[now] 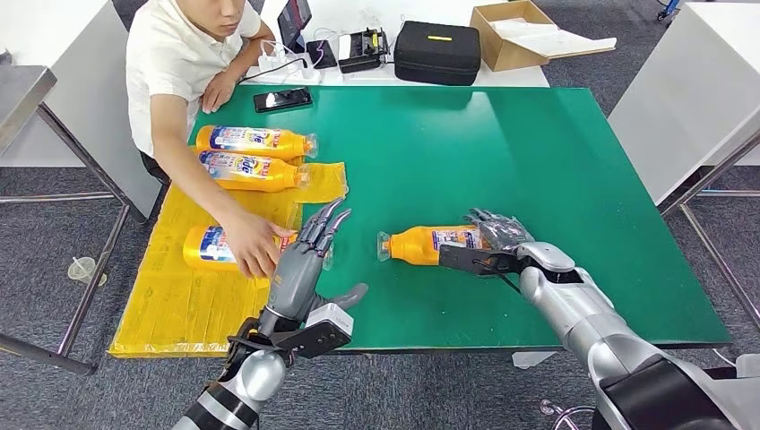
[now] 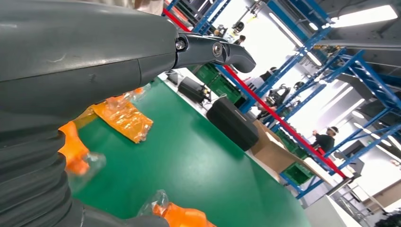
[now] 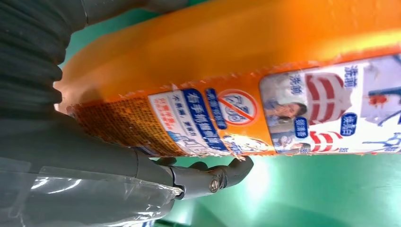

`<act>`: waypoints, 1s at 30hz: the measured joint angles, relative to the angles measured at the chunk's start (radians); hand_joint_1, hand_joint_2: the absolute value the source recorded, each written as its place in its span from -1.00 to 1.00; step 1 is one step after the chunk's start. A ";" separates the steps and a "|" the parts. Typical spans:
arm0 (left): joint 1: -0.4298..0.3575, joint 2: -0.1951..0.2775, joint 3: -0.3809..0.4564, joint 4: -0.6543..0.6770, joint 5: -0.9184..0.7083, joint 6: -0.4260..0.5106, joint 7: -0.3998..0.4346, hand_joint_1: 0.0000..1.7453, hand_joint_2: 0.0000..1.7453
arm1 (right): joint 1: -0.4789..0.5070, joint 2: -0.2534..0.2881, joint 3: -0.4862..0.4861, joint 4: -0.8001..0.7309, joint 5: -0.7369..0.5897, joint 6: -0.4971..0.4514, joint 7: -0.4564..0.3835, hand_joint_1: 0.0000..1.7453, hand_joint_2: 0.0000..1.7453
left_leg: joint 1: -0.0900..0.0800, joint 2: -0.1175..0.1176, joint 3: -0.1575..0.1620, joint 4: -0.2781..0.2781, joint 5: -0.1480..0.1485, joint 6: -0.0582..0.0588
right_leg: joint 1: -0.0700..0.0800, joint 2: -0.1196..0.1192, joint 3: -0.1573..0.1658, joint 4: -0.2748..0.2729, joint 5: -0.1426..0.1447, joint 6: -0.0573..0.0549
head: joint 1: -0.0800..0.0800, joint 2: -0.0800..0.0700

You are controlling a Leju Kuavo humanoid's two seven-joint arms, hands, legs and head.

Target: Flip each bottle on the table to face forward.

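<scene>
An orange bottle (image 1: 421,244) lies on its side mid-table, cap pointing left. My right hand (image 1: 493,235) grips its base end; up close its label (image 3: 236,56) faces the wrist camera, with my thumb (image 3: 213,177) on one side of the bottle. My left hand (image 1: 305,260) hovers open, fingers spread, beside a person's hand (image 1: 251,244) that rests on another orange bottle (image 1: 208,247). Two more bottles (image 1: 255,141) (image 1: 251,170) lie labels up on the yellow sheet (image 1: 179,305). Orange bottle necks (image 2: 182,215) (image 2: 73,149) show past my left hand (image 2: 94,56).
The person sits at the green table's (image 1: 556,179) far left corner. A phone (image 1: 282,98), a black case (image 1: 437,52) and a cardboard box (image 1: 511,36) lie along the far edge. White tables stand to either side.
</scene>
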 joint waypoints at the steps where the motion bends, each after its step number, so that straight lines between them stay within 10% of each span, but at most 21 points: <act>1: -0.001 0.000 -0.003 0.001 0.003 0.000 -0.004 -1.00 1.00 | -0.004 -0.003 0.002 0.006 -0.012 0.005 -0.014 1.00 1.00 | 0.000 0.000 0.000 0.000 0.000 0.000 | 0.000 0.000 0.000 0.000 0.000 0.000 | 0.000 0.000; 30: -0.004 0.000 -0.033 -0.004 0.073 -0.010 -0.030 -1.00 1.00 | 0.070 -0.003 -0.065 0.015 -0.254 -0.100 -0.231 1.00 1.00 | 0.000 0.000 0.001 0.000 0.000 0.000 | 0.000 0.000 0.001 0.000 0.000 0.000 | 0.000 0.000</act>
